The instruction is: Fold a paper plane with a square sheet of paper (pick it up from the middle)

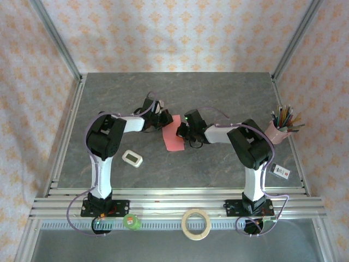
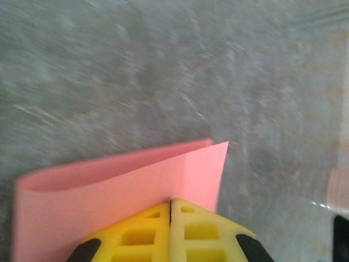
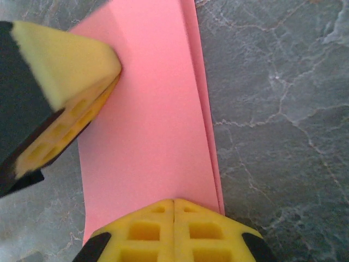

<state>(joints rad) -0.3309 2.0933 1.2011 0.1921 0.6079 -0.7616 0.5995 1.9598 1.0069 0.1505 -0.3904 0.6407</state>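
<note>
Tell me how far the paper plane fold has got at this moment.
Done: the pink sheet is folded over once, its two edges nearly matched along the right in the right wrist view. In hand: the left gripper and right gripper, both shut, sit on the doubled paper, seemingly pressing it flat. Left: no pointed nose or wings yet, so most folds remain.

Nothing legible: the small white card (image 1: 281,171) on the worktop (image 1: 218,93) bears marks too small to read.
</note>
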